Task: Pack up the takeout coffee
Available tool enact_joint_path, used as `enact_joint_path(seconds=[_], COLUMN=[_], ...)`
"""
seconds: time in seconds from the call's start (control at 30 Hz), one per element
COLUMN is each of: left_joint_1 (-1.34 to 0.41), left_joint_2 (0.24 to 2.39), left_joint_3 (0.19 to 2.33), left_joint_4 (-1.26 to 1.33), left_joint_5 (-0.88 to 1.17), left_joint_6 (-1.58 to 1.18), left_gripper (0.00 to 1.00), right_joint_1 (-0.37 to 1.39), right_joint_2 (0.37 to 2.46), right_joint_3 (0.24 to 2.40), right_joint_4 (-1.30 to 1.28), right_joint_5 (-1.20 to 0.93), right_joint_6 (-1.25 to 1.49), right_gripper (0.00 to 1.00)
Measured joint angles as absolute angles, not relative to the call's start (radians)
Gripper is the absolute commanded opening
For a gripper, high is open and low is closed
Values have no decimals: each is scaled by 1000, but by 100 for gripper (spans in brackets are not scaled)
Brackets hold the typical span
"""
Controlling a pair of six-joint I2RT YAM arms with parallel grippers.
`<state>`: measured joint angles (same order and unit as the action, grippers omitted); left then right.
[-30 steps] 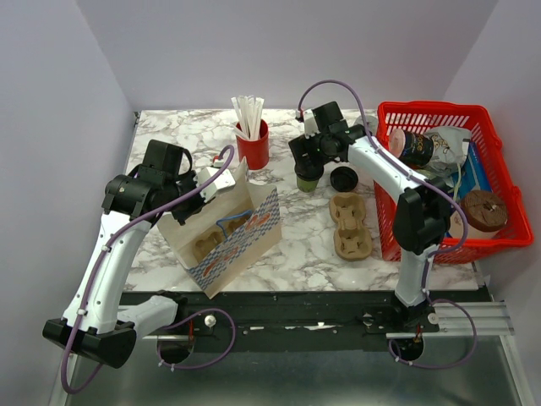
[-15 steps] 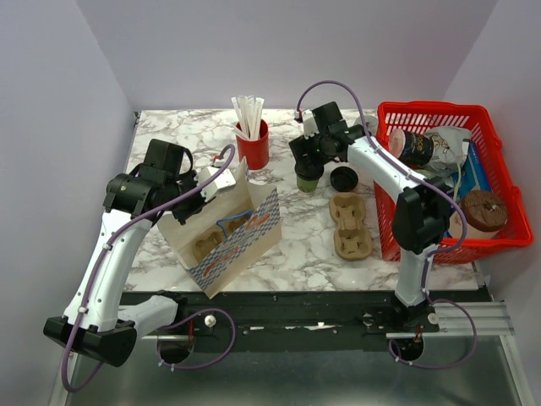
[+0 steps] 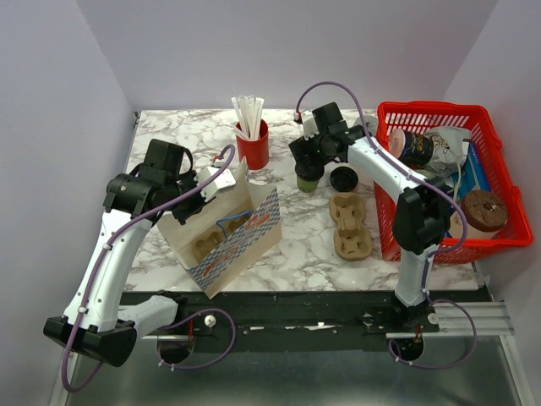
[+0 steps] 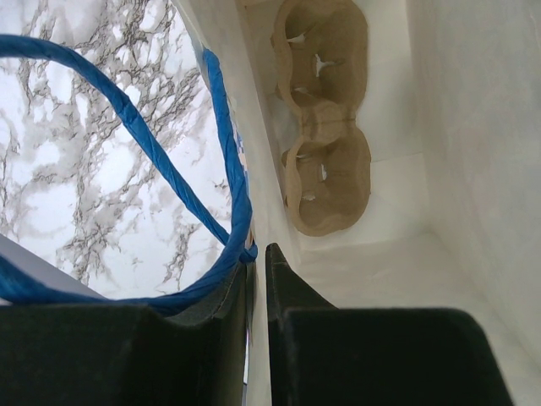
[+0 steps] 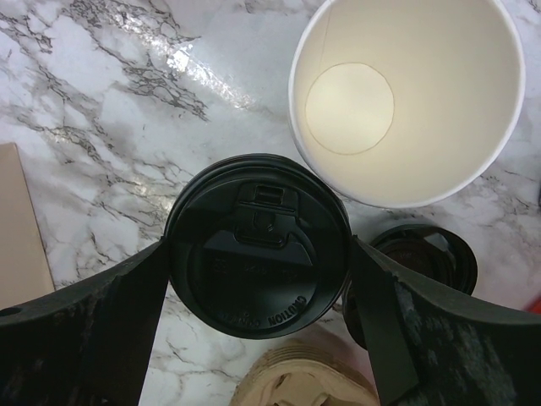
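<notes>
The takeout coffee cup (image 3: 308,181), its green band visible from above, is seen standing upright on the marble table (image 3: 169,135), right of centre towards the far edge, and it is capped by a round black lid (image 5: 254,288). It is grasped by the right gripper (image 5: 259,247), whose 2 fingers (image 5: 127,330) are spread wide and pressed against opposite sides of the lid's rim. Just beyond the coffee an empty white cup (image 5: 406,93) is set upright and open. Just to the coffee's right a loose black lid (image 5: 420,264) is laid flat on the marble. A brown pulp tray (image 3: 349,226) is placed on the near side, close by, with a red basket (image 3: 431,106) of assorted items (too jumbled to name) to its right. A red cup of white straws (image 3: 252,145) is placed to the left of the coffee. Nearer the left edge, a paper bag (image 3: 245,233) is held open. Its wall is clenched between the nearly closed fingers of the left gripper (image 4: 259,258), beside a blue handle (image 4: 226,144), and another pulp tray (image 4: 325,169) is seen lying on the bag's floor.
</notes>
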<state>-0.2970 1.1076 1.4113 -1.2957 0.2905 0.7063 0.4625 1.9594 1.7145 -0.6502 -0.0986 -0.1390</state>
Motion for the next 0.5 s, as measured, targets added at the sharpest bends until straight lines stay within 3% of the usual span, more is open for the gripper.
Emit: enact_joint_path(seconds=[0.5], left_joint_1=[-297], left_joint_2=[1108], left_joint_3=[1411], left_joint_4=[-1296], left_joint_5=[291], left_joint_6=[706], left_gripper=[21], right_joint_1=[463], right_joint_2=[1952], right_joint_3=[1714], right_joint_4=[-688], right_joint_5=[-123], right_joint_6=[-193], right_gripper=[95])
